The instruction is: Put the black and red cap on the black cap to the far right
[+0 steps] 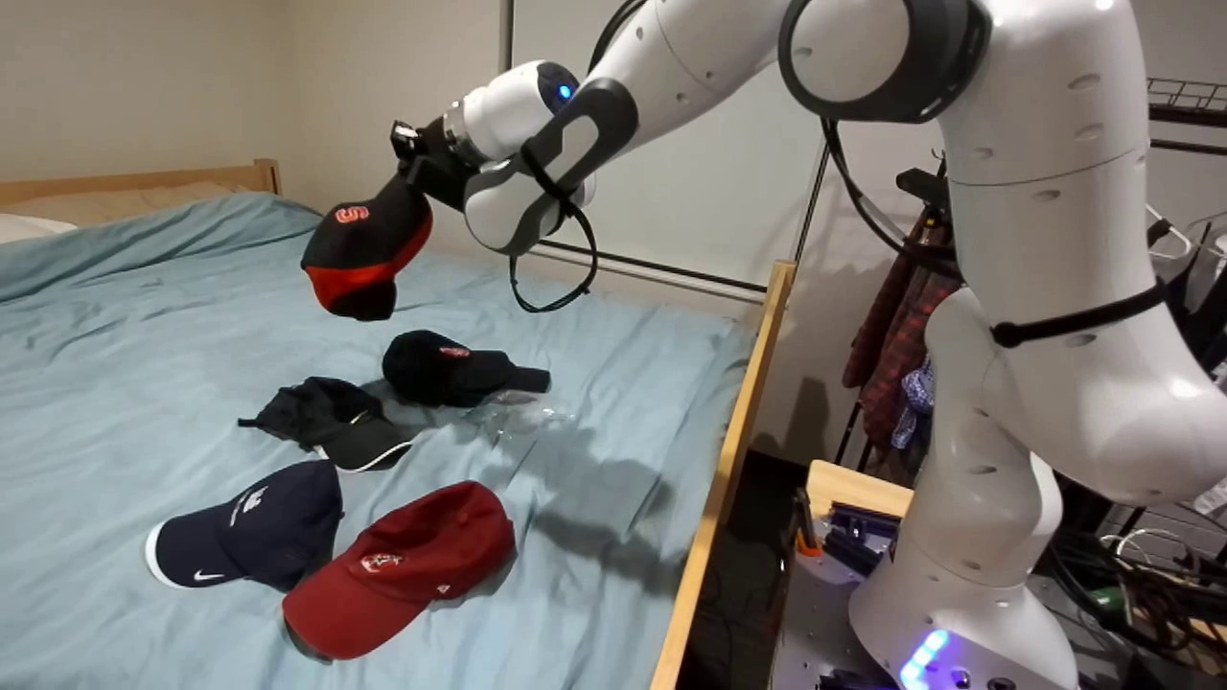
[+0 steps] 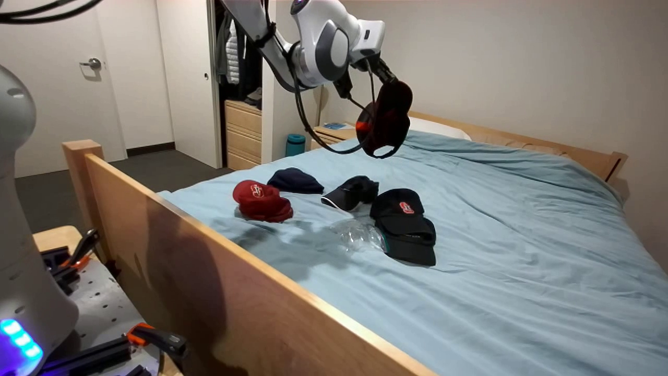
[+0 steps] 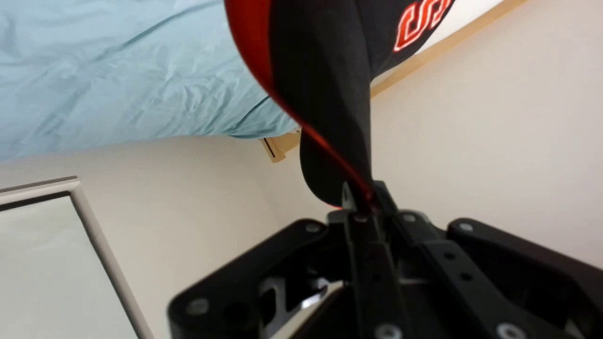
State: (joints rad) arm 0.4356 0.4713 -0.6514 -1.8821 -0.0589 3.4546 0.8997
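- Right now the black and red cap (image 1: 369,240) hangs in the air above the bed (image 2: 522,235), well apart from everything lying on it.
- Its cloth is mostly black, with a stretch of bright red and red lettering (image 1: 352,215); the wrist view shows a pale outline around the lettering and a thin red line along one edge.
- It is tipped over, and an arched gap (image 2: 384,152) shows at its low end in an exterior view.
- The hand (image 3: 366,194) is grasping this cap, clamped on one edge; whether that edge is brim or crown cannot be told.
- One black cap (image 2: 394,206) with a small red emblem (image 2: 406,208) lies farthest right among the caps on the bed in an exterior view.
- One further black brim (image 2: 411,251) juts out from under it, seemingly of another cap, mostly hidden.
- One white-trimmed cap (image 1: 335,412), otherwise black, one navy cap (image 1: 259,522) and one dark red cap (image 1: 412,565) lie on the bed too; the last two are just beside each other.
- One crumpled piece of clear plastic (image 2: 360,235) lies just beside the black cap.
- A wrinkled light blue sheet (image 1: 192,326) covers the bed, with a dark shadow (image 1: 609,551) across it; the headboard (image 1: 192,175) and footboard (image 2: 250,292) are pale wood.
- Around are plain pale walls (image 2: 496,62), a white door (image 2: 52,115) with a metal handle (image 2: 94,63), hung clothes (image 2: 232,57) above wooden drawers (image 2: 243,136), and a teal roll (image 2: 295,146).
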